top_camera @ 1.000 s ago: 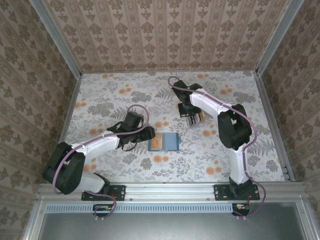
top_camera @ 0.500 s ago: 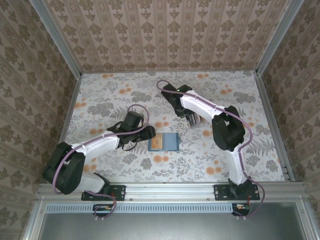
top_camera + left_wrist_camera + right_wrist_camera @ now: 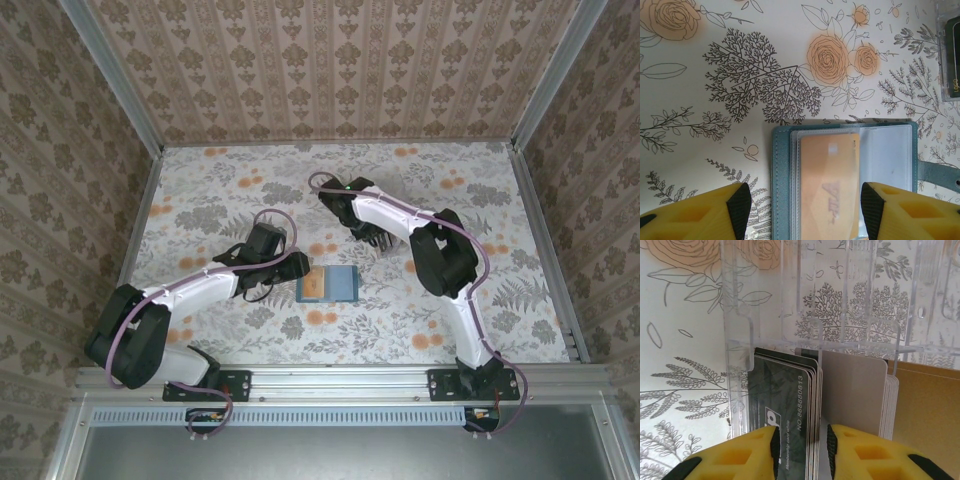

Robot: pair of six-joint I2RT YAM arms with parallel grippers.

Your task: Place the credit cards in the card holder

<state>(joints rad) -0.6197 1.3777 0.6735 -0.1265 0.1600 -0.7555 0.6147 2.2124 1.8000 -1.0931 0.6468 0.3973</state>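
The card holder lies open on the flowered table, a teal wallet with a tan-yellow credit card in its clear left pocket. My left gripper is open just over it, one fingertip outside the wallet's left edge, the other over the right page. The other credit cards stand on edge in a clear rack: a dark stack, a pale grey-white stack and a tan stack. My right gripper is open, its jaws on either side of the dark stack.
The rack stands behind and right of the wallet, under my right gripper; its corner also appears in the left wrist view. Patterned walls and metal rails enclose the table. The left arm reaches in low from the near left.
The right arm's wrist has swung left over the rack and its jaws have parted from shut. The left arm and the wallet have not moved.
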